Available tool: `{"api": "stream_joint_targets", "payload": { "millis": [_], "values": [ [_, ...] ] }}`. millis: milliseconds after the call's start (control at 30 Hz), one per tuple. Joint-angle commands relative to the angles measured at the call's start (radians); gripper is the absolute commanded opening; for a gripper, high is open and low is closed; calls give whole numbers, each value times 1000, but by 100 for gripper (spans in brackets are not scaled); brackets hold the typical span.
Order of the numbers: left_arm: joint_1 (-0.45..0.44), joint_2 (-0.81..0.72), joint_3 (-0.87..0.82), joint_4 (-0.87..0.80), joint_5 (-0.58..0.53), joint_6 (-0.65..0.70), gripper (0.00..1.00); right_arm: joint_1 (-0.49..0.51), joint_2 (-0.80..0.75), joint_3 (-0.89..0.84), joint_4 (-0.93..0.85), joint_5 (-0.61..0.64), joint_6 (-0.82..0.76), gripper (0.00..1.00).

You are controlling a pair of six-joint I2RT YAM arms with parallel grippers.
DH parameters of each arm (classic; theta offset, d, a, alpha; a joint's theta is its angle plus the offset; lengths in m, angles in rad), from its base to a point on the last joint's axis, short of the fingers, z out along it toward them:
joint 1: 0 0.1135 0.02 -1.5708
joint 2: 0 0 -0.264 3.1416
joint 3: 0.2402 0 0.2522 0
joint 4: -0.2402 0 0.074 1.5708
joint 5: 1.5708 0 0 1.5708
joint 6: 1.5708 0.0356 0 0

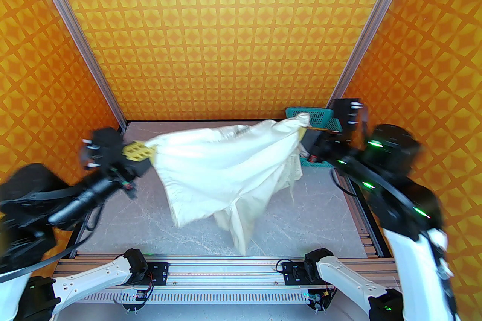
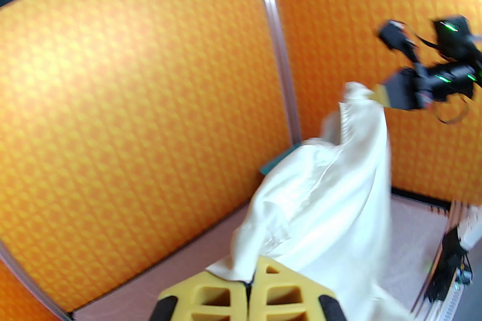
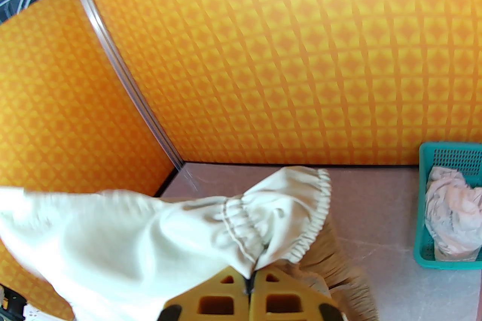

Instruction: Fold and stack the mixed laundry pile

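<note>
**Cream garment held spread between both grippers above the table**

Nearest the arm bases, the lowest tip of the cream garment (image 1: 226, 169) hung down close to the near edge of the grey marbled table (image 1: 131, 221). Whether that tip touched the surface could not be told. The cloth was soft and off-white. It formed a broad smooth sheet in front, and darker beige folds trailed behind it on the right side. It narrowed downward into two hanging ends, the longer one at the centre.

The garment's long axis ran across the table from left to right, along its upper edge. That edge rose slightly toward the far right, and the rest of the cloth draped down from it.

The left gripper (image 1: 145, 153) was clamped on the left end of the edge. In the left wrist view its yellow fingers (image 2: 278, 289) were pressed together with cloth pinched between them. The right gripper (image 1: 307, 128) pinched the other end, and its fingers were closed on the fabric just under a gathered elastic band (image 3: 241, 233) with a frilled rim. Both arms looked blurred.

Farther back, in the far right corner, stood a teal mesh basket (image 3: 444, 263), and a pale crumpled garment (image 3: 452, 214) lay inside it. Orange patterned walls (image 1: 241, 29) enclosed the table
</note>
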Motion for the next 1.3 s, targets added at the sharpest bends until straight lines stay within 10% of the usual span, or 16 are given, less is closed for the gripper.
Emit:
{"api": "stream_joint_targets", "payload": {
  "millis": [0,300,467,600,967,1267],
  "values": [
    [74,147,53,-162,-178,-61,0,4,117,35,-129,9,-1,0],
    [548,477,-178,35,237,-236,0,4,517,-116,120,-59,46,3],
    [713,780,-223,243,307,-313,48,-4,875,-17,279,-11,29,58],
    [720,869,-180,235,330,-338,59,-16,998,92,167,5,11,68],
    [618,607,-650,285,360,-432,62,-28,708,-495,217,158,-38,64],
    [629,858,-621,406,386,-470,35,-5,749,-604,285,72,-4,54]
  ]
}}
